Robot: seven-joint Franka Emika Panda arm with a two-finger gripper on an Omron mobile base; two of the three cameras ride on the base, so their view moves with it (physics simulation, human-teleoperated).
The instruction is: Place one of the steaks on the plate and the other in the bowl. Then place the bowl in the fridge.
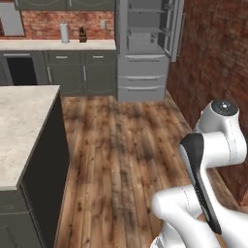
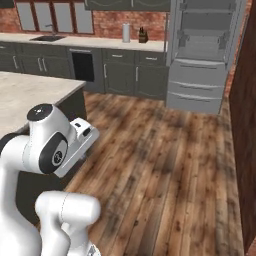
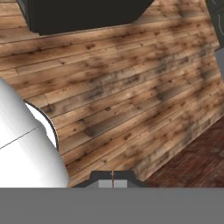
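Wood plank floor [image 3: 131, 100] beneath pincer [image 3: 113, 180], tips pressed together and empty, fridge [image 1: 145, 48] with upper doors open at far wall, well apart from pincer, counter [image 1: 24, 131] corner nearby

The fridge [image 1: 145, 48] is getting cropped by the top edge, doors open; the small dark item [image 1: 83, 35] on the far counter [image 1: 58, 45] is staying unreadable, perhaps a bottle.

Matt grey metal fridge [image 1: 143, 53], knotty wood plank floor [image 1: 121, 160], rough red brick wall [image 1: 213, 63]
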